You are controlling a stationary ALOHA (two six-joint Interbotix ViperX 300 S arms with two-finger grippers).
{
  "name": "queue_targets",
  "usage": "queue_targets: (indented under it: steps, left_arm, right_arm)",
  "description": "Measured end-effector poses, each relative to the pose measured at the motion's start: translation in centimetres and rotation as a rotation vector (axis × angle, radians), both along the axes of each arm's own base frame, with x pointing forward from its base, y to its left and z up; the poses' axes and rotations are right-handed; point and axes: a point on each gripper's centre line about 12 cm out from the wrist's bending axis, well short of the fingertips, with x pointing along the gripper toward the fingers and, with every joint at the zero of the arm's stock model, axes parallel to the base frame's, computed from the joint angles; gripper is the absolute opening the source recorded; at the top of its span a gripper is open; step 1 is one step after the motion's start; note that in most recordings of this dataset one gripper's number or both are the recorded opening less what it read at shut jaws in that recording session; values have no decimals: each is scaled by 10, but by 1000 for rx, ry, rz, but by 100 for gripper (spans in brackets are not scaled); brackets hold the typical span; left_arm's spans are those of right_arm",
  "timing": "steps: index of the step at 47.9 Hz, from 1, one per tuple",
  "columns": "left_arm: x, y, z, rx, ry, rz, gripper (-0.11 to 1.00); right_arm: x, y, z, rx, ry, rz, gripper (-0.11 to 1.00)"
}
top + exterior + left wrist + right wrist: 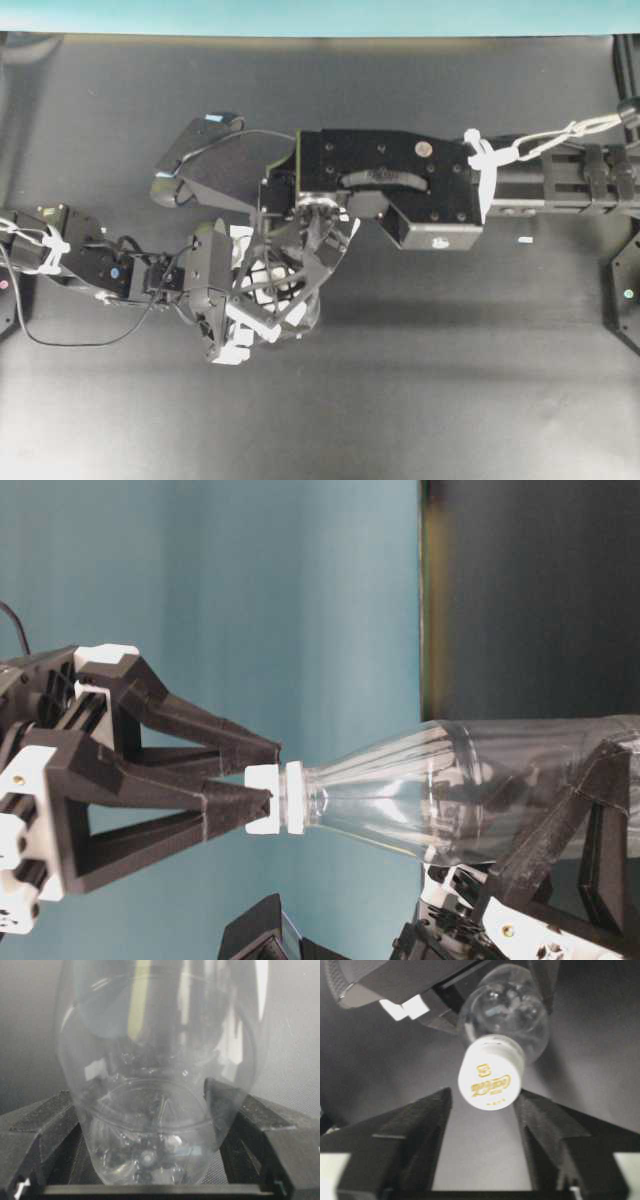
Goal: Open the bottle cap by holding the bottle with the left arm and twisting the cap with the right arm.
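Observation:
The clear bottle (480, 780) stands upright on the black table, its round body (160, 1085) between the fingers of my left gripper (142, 1095), which is shut on it low down. The white bottle cap (491, 1080) with gold print points straight at the right wrist camera. My right gripper (484, 1092) comes down from above with its jaws on either side of the cap (258, 778). One jaw touches the cap's edge; a thin gap shows at the other. From overhead, both grippers (300, 260) cover the bottle (275, 290).
A tiny white fleck (525, 240) lies on the table in front of the right arm. A dark device with a cable (195, 150) sits behind the left arm. Black mounts (628, 290) stand at the table's side edges. A teal wall (320, 15) closes the back.

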Motion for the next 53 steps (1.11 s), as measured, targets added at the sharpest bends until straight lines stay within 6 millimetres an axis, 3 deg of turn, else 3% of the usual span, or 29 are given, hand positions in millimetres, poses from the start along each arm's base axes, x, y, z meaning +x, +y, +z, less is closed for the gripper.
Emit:
queue_targets:
  steps: [21,39,48,53]
  left_arm:
    - [0,0,0,-1,0,0,82]
    - [1,0,0,0,-2,0,82]
    - [1,0,0,-1,-2,0,82]
    - [0,-1,0,0,0,-3,82]
  right_arm:
    - [0,-2,0,-2,0,-2,39]
    - [1,-1,-2,-3,-5,14,69]
    - [2,-2,-3,-5,-7,13,59]
    - [2,-2,-3,-11,-10,13,41]
